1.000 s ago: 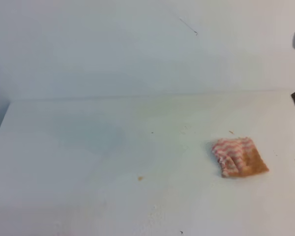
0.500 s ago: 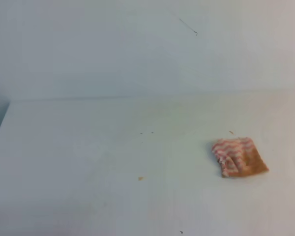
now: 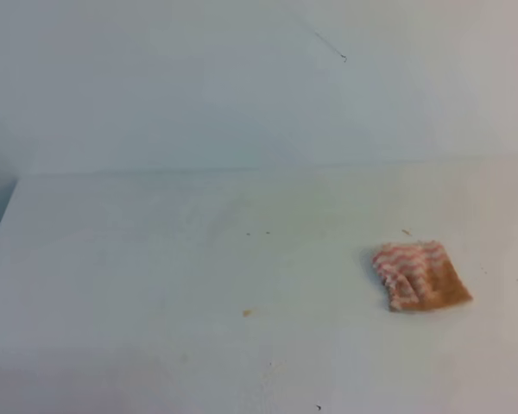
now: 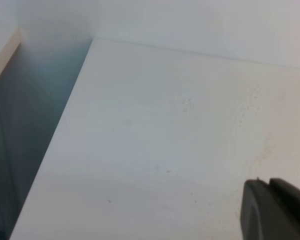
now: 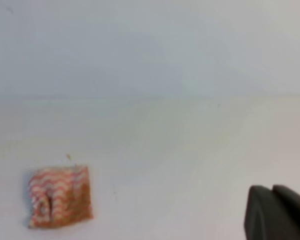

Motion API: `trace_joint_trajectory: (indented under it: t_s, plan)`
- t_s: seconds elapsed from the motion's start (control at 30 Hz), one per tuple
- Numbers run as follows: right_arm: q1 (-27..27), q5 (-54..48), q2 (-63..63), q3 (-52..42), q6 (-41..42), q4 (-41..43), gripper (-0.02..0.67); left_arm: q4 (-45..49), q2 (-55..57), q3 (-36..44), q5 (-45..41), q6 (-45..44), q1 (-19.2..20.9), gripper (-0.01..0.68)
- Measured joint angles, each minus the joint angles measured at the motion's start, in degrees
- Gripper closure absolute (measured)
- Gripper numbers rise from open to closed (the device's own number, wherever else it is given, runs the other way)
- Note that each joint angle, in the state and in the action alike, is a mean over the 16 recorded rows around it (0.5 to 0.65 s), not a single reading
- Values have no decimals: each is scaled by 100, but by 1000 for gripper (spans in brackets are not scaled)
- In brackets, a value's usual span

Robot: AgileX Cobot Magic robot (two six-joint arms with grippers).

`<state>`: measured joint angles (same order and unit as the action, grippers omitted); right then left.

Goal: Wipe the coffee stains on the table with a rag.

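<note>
Exterior high view: the rag [image 3: 420, 275] lies flat on the table [image 3: 155, 285] at 4 o'clock; neither of my grippers shows

Left wrist view: my left gripper [image 4: 276, 210] at 5 o'clock, opening indeterminate, holding nothing visible

Right wrist view: my right gripper [image 5: 277, 212] at 5 o'clock, opening indeterminate; rag at 8 o'clock, well apart

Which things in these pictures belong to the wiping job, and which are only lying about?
Job: rag, with a tan-orange patch; white table. No coffee blotch shows.
Lying about: small orange speck; tiny dark speck; dark mark on the wall.
</note>
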<state>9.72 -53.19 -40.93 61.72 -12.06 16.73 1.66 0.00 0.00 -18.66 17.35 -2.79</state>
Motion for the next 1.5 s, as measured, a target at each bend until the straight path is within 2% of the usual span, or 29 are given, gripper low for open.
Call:
trace_joint_trajectory:
  t_s: [0.17, 0.43, 0.6, 0.77, 1.07, 1.5]
  plan:
    - [-348, 825, 1347, -976, -67, 105, 650, 0, 0, 0, -1, 0, 0, 674]
    - [-991, 2304, 3377, -3184, -191, -16, 650, 0, 0, 0, -3, 0, 0, 674]
    - [-1236, 2891, 4023, -4454, -100, -351, 650, 0, 0, 0, -6, 0, 0, 674]
    - [-1298, 3405, 4156, -5377, 171, -748, 650, 0, 0, 0, -10, 0, 0, 674]
    - [-1299, 3820, 4151, -6131, 656, -959, 650, 0, 0, 0, -12, 0, 0, 674]
    - [-1299, 3398, 4151, -6201, 718, -987, 650, 0, 0, 0, -12, 0, 0, 674]
